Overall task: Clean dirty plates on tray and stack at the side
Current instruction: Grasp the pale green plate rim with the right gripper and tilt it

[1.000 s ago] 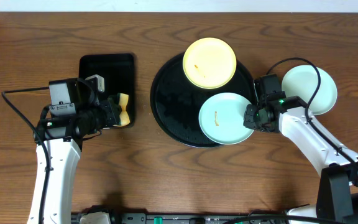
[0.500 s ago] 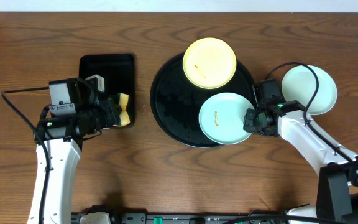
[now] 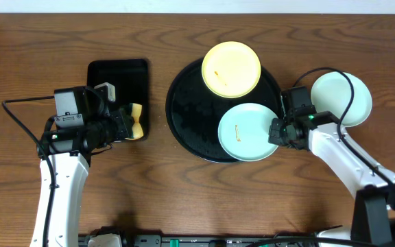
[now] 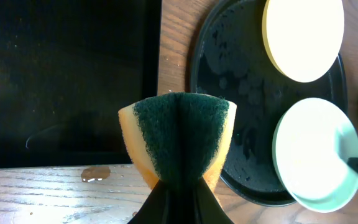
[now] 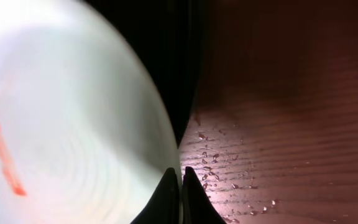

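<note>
The one change over the last second is small. The mint plate (image 3: 247,132) with the orange smear (image 5: 5,158) has hardly moved, but the right tool (image 3: 275,132) has closed its fingers, staying at the plate's right edge. From the right wrist, that tool's two fingers are pressed together right at the rim. They look clenched on the lip of the plate, though the view is too close and dark to be sure the rim is actually between them.

Nothing else has shifted. The left tool (image 3: 132,123) is still grasping the folded sponge (image 4: 178,134) over the near right corner of the small tray (image 3: 118,75), well left of the plates. The yellow plate (image 3: 231,68) sits at the far side of the tray, overhanging its rim. The other mint plate (image 3: 341,99) lies on the desk (image 3: 184,199) to the right, off the tray.

I take this to mean the right arm is securing the smeared plate so that it can be scrubbed. The sponge has not yet reached it, so the cleaning of this plate is still to come.
</note>
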Motion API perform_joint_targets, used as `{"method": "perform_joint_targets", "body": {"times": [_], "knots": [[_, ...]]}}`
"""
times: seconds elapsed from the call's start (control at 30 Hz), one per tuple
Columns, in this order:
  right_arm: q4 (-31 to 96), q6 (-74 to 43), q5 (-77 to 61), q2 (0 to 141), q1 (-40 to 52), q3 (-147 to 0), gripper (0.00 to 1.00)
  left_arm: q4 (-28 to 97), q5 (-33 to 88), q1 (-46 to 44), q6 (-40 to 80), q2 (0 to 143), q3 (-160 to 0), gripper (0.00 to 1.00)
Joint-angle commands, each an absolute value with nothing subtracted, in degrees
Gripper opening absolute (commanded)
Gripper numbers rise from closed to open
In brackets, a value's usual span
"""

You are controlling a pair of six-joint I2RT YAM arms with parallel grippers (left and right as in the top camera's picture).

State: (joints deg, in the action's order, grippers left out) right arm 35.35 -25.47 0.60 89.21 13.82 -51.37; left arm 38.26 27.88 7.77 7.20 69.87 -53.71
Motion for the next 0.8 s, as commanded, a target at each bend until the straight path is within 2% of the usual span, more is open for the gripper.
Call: {"method": "perform_joint_targets", "body": {"times": [0.0, 0.17, 0.37, 0.77], "knots": [[34.50, -22.00, 3.95, 82.76, 13.52, -52.64, 0.01, 37.45, 27.38, 8.01, 5.98, 69.56, -55.35, 0.08], [32.60, -17.69, 5.98, 75.59, 13.58, -52.64, 0.01, 36.07, 27.33, 8.01, 3.27, 69.58, -55.35, 0.08], [31.59, -16.21, 8.84, 76.07, 14.48, -51.53, 0.01, 29.91, 22.59, 7.90, 3.20, 69.60, -55.35, 0.08], [28.88, -18.44, 40.51, 76.03, 32.27, -50.87, 0.01, 20.12, 19.79, 3.79, 0.45, 77.38, -55.35, 0.08]]}}
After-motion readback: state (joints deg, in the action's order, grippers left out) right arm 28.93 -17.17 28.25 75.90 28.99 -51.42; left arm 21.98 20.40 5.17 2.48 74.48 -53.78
